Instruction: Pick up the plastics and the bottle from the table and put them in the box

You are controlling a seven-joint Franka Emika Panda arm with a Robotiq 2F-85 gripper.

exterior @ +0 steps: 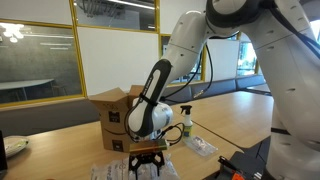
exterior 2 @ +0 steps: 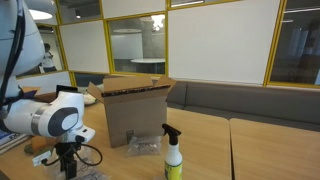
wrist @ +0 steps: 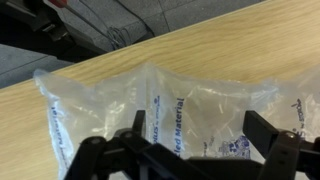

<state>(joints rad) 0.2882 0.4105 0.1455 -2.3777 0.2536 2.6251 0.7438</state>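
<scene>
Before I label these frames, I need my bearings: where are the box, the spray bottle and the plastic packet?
box (exterior 2: 130, 115): in an exterior view, on its front wall.
spray bottle (exterior 2: 173, 160): in an exterior view, on its yellowish body.
plastic packet (wrist: 205, 105): in the wrist view, on its middle air cell.

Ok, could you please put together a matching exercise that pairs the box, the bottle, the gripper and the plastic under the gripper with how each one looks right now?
Things:
1. box
2. bottle
3. gripper
4. plastic air pillow

States:
A. lies flat on the table, right beneath the gripper
B. stands upright, with a black top
C. brown cardboard, top flaps open
D. jaws wide apart, holding nothing

Pairs: 1-C, 2-B, 3-D, 4-A
</scene>
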